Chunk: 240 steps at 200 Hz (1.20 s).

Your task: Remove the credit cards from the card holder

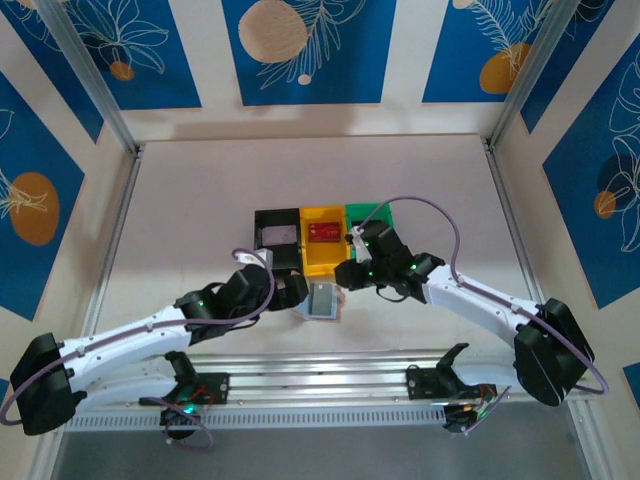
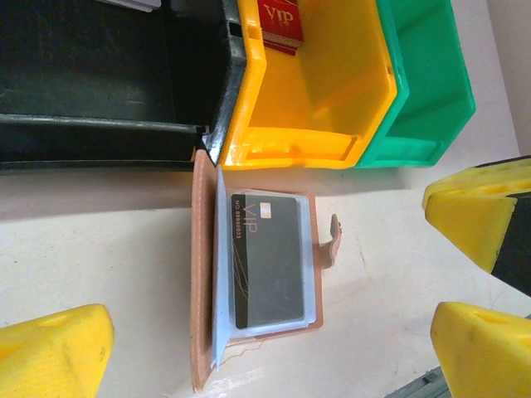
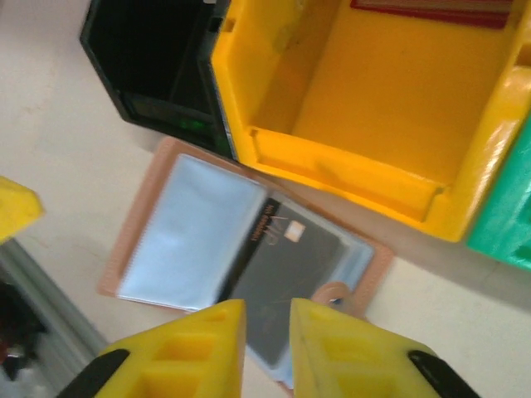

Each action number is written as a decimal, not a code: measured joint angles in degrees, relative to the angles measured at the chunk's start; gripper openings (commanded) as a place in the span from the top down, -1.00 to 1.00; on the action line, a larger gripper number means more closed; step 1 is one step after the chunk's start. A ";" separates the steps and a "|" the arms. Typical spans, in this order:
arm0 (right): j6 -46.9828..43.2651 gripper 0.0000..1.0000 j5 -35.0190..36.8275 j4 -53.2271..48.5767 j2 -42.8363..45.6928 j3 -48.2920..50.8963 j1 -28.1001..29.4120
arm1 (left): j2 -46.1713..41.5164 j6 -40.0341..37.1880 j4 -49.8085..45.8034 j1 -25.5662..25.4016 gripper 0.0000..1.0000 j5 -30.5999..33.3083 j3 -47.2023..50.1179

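- Just on the near side of the yellow bin (image 1: 322,262), touching or almost touching its front wall, the card holder (image 1: 323,300) lies open on the surface (image 1: 200,200), its left cover raised at an angle. Pale pockets face up.
- One dark card (image 2: 265,261) sits in the pocket page on the snap tab (image 2: 332,245) side. Its long axis runs straight away from the yellow bin's wall, short end toward the bin.
- A red card (image 2: 280,21) already lies inside the yellow bin at the far end, so I judge the dark one is the card left to pull.
- Right gripper (image 3: 267,332): fingers narrow, a slim gap with nothing in it. It hovers over the holder's tab edge, on the side near the yellow bin, with the dark card (image 3: 290,274) below and to the left of the fingertips.
- Left gripper (image 1: 297,293): fingers (image 2: 58,352) spread wide, holding nothing, straddling the holder from above. It is not touching, as far as I can tell.
- Key relation: both arms are close, but the right fingertips sit nearest the card, at its end near the yellow bin. The gap lines up roughly with the card's long axis.
- Judgement: the pull likely runs along that axis, away from the yellow bin — but I cannot tell which edge of the pocket is the open one.
- The left arm looks placed to pin the holder; the thin card inside its sleeve may drag the holder along.
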State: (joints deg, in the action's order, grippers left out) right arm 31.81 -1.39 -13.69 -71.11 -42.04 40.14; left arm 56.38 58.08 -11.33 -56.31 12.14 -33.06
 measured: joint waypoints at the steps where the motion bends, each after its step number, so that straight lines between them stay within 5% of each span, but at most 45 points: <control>1: 0.44 0.68 -0.22 0.15 -0.04 0.00 0.04 | 0.00 0.00 0.02 -0.02 -0.95 -0.02 0.00; 110: 10.38 0.99 2.32 1.07 -10.10 -0.83 5.11 | 4.11 1.14 -0.35 -2.54 -0.79 0.57 -4.55; 240: 11.37 1.00 2.89 4.50 -1.42 8.22 1.62 | 14.36 8.07 12.31 -5.09 -0.21 -0.55 -3.96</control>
State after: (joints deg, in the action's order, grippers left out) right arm 43.18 1.50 -9.19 -72.53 -33.82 41.76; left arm 70.74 66.15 0.97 -61.41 11.60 -37.01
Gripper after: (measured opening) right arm 0.064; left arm 0.629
